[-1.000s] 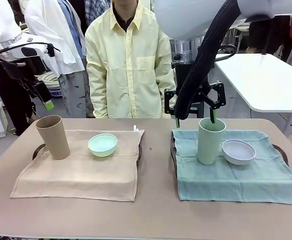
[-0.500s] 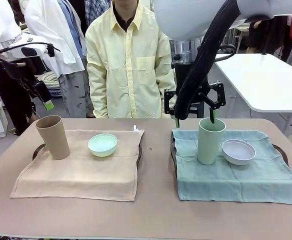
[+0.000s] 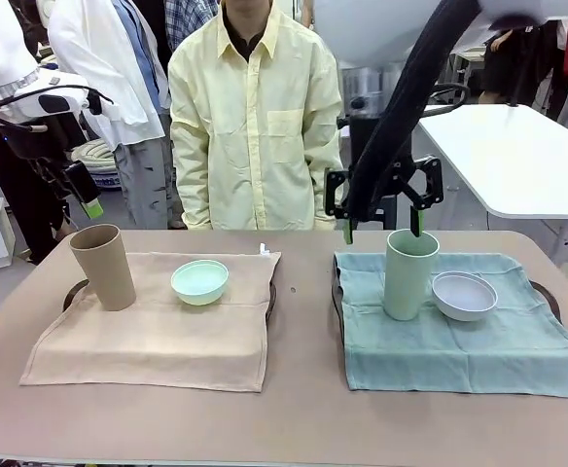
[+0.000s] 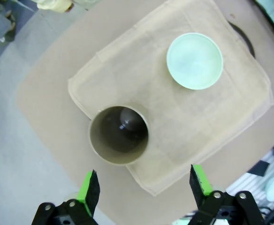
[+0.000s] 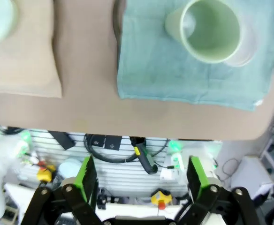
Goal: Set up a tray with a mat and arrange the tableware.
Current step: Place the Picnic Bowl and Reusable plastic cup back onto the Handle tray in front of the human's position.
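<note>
Both grippers hang empty with fingers spread wide. The right gripper [image 3: 379,230] hovers high up on the near side of the green cup [image 3: 410,273], which stands on the teal mat [image 3: 459,341] next to the white bowl [image 3: 464,295]. The left gripper [image 4: 145,190] is up over the tan cup [image 4: 119,135], upright on the beige mat [image 3: 158,336] near the mint bowl [image 3: 199,281].

Brown table [image 3: 303,409] with tan mat [image 3: 158,331] and teal mat [image 3: 459,341], seemingly over trays.
</note>
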Robot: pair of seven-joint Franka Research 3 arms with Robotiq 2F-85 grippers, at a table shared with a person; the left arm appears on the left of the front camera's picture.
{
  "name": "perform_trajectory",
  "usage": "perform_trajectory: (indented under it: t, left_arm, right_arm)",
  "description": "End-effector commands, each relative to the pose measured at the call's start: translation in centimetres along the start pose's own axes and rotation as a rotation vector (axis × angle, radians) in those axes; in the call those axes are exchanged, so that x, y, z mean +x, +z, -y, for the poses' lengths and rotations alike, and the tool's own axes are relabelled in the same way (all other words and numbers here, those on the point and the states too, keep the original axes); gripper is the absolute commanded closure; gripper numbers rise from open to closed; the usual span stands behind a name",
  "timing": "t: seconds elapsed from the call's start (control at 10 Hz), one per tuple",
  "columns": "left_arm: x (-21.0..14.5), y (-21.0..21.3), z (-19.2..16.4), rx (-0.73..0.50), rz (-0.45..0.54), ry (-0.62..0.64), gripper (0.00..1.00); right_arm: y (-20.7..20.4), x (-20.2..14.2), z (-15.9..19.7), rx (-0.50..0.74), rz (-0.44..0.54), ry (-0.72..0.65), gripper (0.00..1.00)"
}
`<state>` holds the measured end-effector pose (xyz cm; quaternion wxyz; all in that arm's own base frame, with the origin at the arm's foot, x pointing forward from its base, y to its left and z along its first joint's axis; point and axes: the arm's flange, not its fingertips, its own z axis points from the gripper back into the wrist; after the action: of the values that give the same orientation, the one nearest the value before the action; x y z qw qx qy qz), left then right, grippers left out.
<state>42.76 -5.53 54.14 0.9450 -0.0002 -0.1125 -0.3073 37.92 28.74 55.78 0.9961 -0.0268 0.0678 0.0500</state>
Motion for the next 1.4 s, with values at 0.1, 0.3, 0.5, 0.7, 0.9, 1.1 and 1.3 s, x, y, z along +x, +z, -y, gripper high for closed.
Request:
perform_trajectory:
  t: [0.1,0.3,0.5,0.7,0.9,1.1,1.3]
  left_arm:
    - [-0.9,2.3,2.2,-0.084,0.025,0.124,0.00]
    - [-1.1,3.4,1.1,-0.141,0.032,0.248,0.00]
    - [-1.7,4.1,-2.8,-0.307,0.083,0.371,0.00]
    - [-2.3,4.2,-5.5,-0.413,0.130,0.440,0.00]
    - [-4.2,4.5,-9.4,-0.550,0.192,0.522,0.00]
    - [-6.4,4.1,-12.3,-0.624,0.181,0.588,0.00]
    - [-8.8,3.2,-14.1,-0.660,0.167,0.649,0.00]
  right_arm:
    - [1.5,-3.9,8.9,0.185,0.112,0.026,0.00]
    - [1.9,-5.9,14.7,0.283,0.163,0.068,0.00]
    - [1.3,-7.3,21.4,0.453,0.203,0.076,0.00]
    - [0.7,-8.0,26.7,0.580,0.202,0.016,0.00]
    - [0.4,-10.2,31.4,0.735,0.220,-0.018,0.00]
    - [-0.4,-12.4,34.5,0.812,0.218,-0.098,0.00]
    - [-1.6,-14.3,37.5,0.883,0.223,-0.187,0.00]
